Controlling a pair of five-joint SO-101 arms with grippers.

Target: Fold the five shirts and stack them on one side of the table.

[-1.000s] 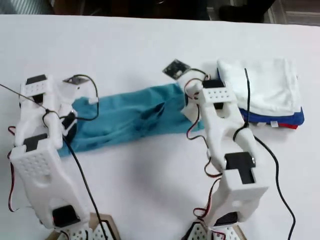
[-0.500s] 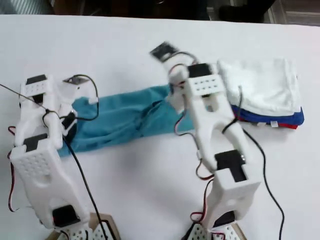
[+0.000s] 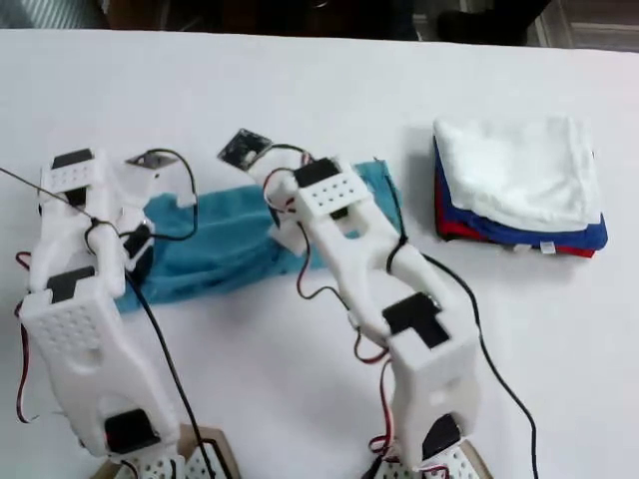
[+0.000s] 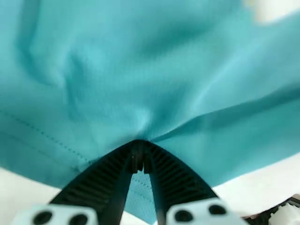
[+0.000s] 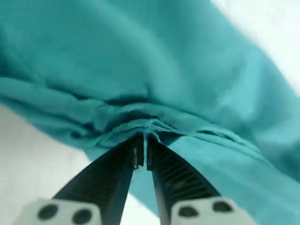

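Observation:
A teal shirt [image 3: 215, 244] lies in a long band across the middle of the white table [image 3: 300, 90]. At its left end my left gripper [image 4: 140, 161] is shut on a pinch of the teal shirt [image 4: 140, 70]. Over the middle of the band my right gripper [image 5: 142, 152] is shut on a bunched edge of the teal shirt [image 5: 140, 56], with the band's right end lying out to the right of it. In the high view the two arms stand over the cloth and hide their fingertips. A stack of folded shirts [image 3: 519, 185], white over blue over red, sits at the right.
A small dark tag [image 3: 243, 148] on the right arm's wrist sticks out above the shirt. Cables hang off both arms. The arm bases [image 3: 150, 454] stand at the near edge. Bare table stretches along the far side and between the arms.
My right gripper has swept left from beside the stack to the middle of the table, while the shirt's right end has stayed in place. The left arm has stayed still.

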